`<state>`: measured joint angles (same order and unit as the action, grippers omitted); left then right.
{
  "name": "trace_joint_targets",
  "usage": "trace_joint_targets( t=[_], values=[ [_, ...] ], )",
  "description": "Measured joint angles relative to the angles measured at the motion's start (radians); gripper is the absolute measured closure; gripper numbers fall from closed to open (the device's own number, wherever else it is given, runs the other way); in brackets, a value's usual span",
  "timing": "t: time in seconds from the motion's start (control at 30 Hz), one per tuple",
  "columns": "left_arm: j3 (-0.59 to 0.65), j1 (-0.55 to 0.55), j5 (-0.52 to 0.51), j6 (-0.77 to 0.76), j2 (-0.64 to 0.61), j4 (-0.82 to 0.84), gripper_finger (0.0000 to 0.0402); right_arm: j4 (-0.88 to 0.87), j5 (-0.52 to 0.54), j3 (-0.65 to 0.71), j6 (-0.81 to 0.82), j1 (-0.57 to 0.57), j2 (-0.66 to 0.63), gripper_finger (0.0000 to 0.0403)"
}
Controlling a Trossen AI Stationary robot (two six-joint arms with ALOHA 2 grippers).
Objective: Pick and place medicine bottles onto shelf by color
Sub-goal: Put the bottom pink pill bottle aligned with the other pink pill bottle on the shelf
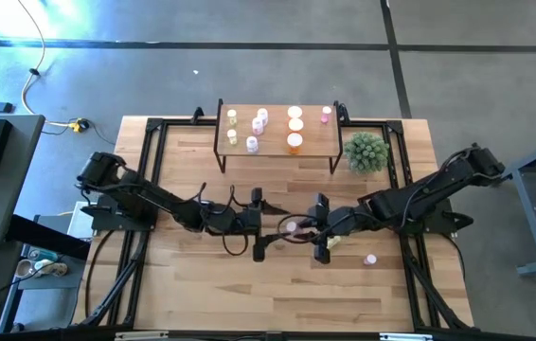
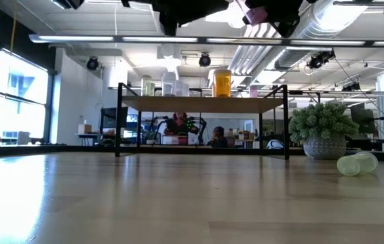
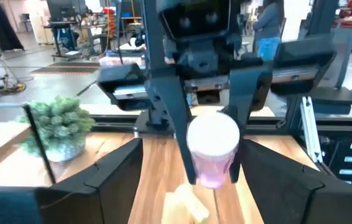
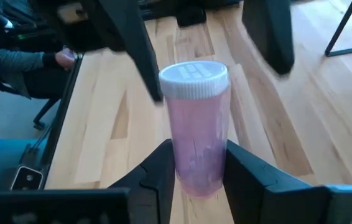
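You're mid-handover. The right end effector [image 4: 198, 171] is clamped on a pink medicine bottle [image 4: 196, 127], fingers on the lower body, white cap pointing away from the wrist. It hangs in the air over the middle of the surface [image 1: 192, 284], between the two arms. The left end effector [image 1: 259, 220] is just beside the bottle, jaws spread and clear of it, so only the right holds it.

The shelf [image 1: 311, 152] sits at the far edge of the surface. From above, orange bottles [image 1: 294, 142] stand in a column right of centre, a pink one [image 1: 326, 115] is near the right end, and paler ones are grouped left.

Next move, as I read it: carry the bottle to the shelf and set it upright beside the pink one, clearing the plant [image 1: 366, 152] just right of the shelf.

Left to do: a pale yellow-green bottle [image 2: 356, 163] lying on its side and another pink bottle [image 1: 370, 259] on the surface, both on the right arm's side.
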<state>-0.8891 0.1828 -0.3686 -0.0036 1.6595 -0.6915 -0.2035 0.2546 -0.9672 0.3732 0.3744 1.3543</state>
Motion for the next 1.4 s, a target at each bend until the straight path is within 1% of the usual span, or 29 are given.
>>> trace_joint_targets(
  t=[0.17, 0.23, 0.37, 0.5, 0.6, 0.7, 0.8, 0.9, 0.97, 1.07, 1.13, 1.2, 1.3, 1.4],
  values=[
    [-0.001, -0.015, -0.01, 0.012, -0.095, 0.162, 0.0144, -0.003, 0.008, 0.0, -0.035, 0.0, -0.042, 0.03],
    [0.0, -0.025, -0.01, 0.016, -0.133, 0.239, 0.0144, 0.001, 0.04, 0.0, -0.056, -0.004, -0.065, 0.03],
    [-0.001, -0.053, -0.006, 0.016, -0.185, 0.327, 0.0143, 0.016, 0.117, 0.0, -0.115, -0.016, -0.114, 0.03],
    [0.012, -0.086, 0.006, 0.016, -0.21, 0.352, 0.0145, 0.08, 0.173, 0.0, -0.208, -0.037, -0.147, 0.03],
    [0.061, -0.114, 0.049, 0.015, -0.214, 0.279, 0.0146, 0.152, 0.198, 0.0, -0.294, -0.059, -0.155, 0.03],
    [0.137, -0.146, 0.077, 0.01, -0.212, 0.148, 0.0146, 0.21, 0.203, 0.0, -0.367, -0.095, -0.154, 0.03],
    [0.205, -0.183, 0.114, 0.008, -0.21, 0.0, 0.0147, 0.227, 0.204, 0.0, -0.37, -0.147, -0.148, 0.03],
    [0.252, -0.223, 0.164, 0.015, -0.209, -0.088, 0.0147, 0.228, 0.156, -0.001, -0.318, -0.213, -0.116, 0.03],
    [0.274, -0.249, 0.186, 0.018, -0.209, -0.133, 0.0147, 0.248, 0.086, 0.0, -0.291, -0.255, -0.08, 0.03],
    [0.285, -0.288, 0.222, 0.016, -0.209, -0.143, 0.0147, 0.303, -0.005, 0.0, -0.273, -0.292, -0.026, 0.03],
    [0.286, -0.308, 0.257, 0.016, -0.209, -0.144, 0.0147, 0.338, -0.048, 0.0, -0.276, -0.304, 0.005, 0.03],
    [0.286, -0.325, 0.305, 0.016, -0.209, -0.145, 0.0147, 0.373, -0.072, 0.0, -0.274, -0.309, 0.037, 0.03],
    [0.286, -0.34, 0.376, 0.016, -0.209, -0.157, 0.0147, 0.379, -0.097, 0.0, -0.265, -0.309, 0.069, 0.03],
    [0.286, -0.345, 0.423, 0.016, -0.209, -0.184, 0.0147, 0.376, -0.106, 0.0, -0.252, -0.309, 0.081, 0.03]
  ],
)
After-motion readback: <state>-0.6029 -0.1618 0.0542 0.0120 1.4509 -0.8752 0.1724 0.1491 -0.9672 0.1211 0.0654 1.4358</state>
